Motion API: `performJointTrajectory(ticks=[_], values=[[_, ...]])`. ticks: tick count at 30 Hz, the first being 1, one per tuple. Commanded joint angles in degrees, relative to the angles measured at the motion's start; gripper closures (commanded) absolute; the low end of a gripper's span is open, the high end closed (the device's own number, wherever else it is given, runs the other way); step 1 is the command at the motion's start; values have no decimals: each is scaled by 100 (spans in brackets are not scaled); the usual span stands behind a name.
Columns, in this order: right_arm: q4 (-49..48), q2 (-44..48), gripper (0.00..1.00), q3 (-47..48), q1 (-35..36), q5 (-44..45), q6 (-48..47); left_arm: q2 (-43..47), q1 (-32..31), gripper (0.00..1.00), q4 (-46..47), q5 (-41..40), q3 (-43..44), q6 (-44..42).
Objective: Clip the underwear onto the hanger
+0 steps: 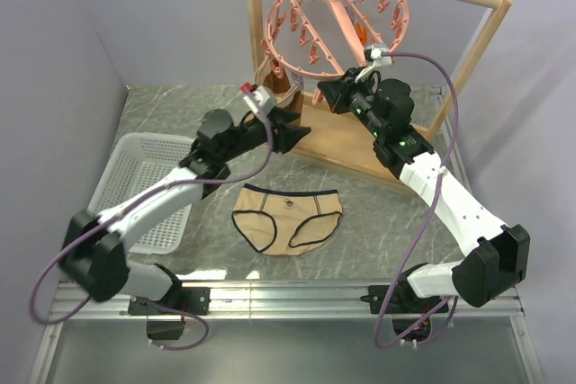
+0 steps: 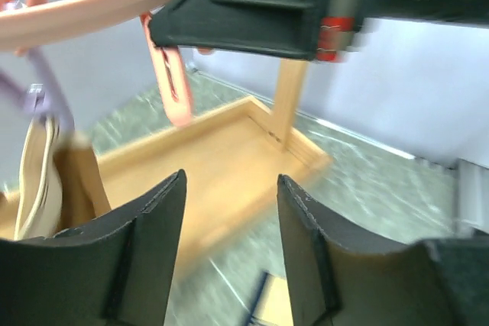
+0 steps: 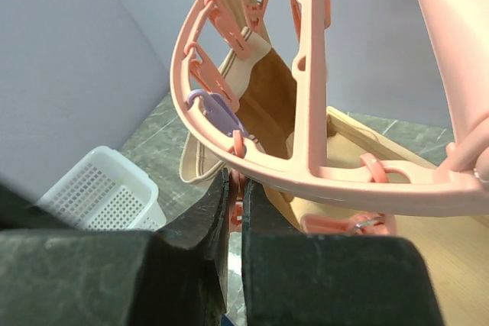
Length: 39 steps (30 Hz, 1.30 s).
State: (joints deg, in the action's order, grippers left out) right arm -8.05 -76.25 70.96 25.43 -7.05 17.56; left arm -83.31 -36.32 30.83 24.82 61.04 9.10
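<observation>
The tan underwear [image 1: 288, 219] with black trim lies flat on the marble table, in front of both arms. The salmon-pink round hanger [image 1: 337, 24] hangs from the wooden rack bar; its ring shows in the right wrist view [image 3: 306, 166] and the left wrist view [image 2: 76, 13]. My right gripper [image 1: 326, 92] is at the ring's lower edge, its jaws [image 3: 235, 181] shut on a pink clip peg [image 3: 238, 208]. My left gripper [image 1: 301, 132] is open and empty [image 2: 229, 188], just below and left of the right gripper, above the rack's base.
A darker brown garment [image 3: 271, 89] hangs clipped to the ring's left side [image 1: 275, 87]. The wooden rack's base [image 1: 360, 146] and uprights stand behind the underwear. A white perforated basket [image 1: 148, 186] sits at the left. Grey walls close in both sides.
</observation>
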Motion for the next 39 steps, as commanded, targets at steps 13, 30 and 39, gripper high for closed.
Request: performJointTrajectory(ticks=[13, 30, 39], values=[[-293, -13, 100, 243, -56, 37, 90, 1380, 90, 46, -4066, -2005, -1595, 2085], [-276, 84, 100, 182, -56, 28, -42, -844, 142, 41, -4595, -3660, -892, 2342], [-337, 145, 100, 23, -64, 81, -60, -1627, 151, 58, -4525, -3484, -804, 2333]])
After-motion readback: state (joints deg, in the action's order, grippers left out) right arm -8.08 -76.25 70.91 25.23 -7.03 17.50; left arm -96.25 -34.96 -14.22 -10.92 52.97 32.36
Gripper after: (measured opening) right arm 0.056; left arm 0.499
